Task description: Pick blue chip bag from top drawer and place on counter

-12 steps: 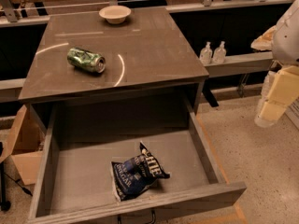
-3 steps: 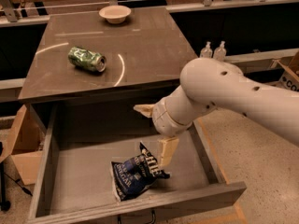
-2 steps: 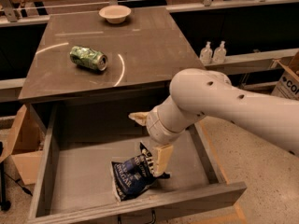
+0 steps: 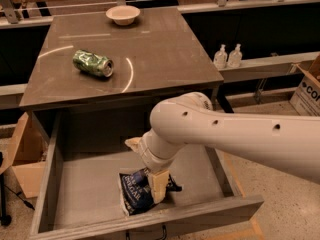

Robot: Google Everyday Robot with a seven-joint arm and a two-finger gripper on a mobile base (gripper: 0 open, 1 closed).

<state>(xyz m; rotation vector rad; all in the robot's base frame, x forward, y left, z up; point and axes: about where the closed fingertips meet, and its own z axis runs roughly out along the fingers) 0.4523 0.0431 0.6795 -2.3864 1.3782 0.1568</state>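
The arm is a thick, smooth, glossy white tube with a rounded end and three small dark holes along its side. A narrower white wrist leads to the cream-coloured hand, down in the top drawer.

- crumpled navy blue chip bag, white lettering, lying flat near front wall of pulled-out grey top drawer
- claw spread wide, low over bag

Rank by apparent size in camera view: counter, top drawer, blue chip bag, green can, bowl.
1. top drawer, counter: similar; drawer nearer, unsure
2. blue chip bag, partly under the gripper in the drawer
3. green can, bowl: alike
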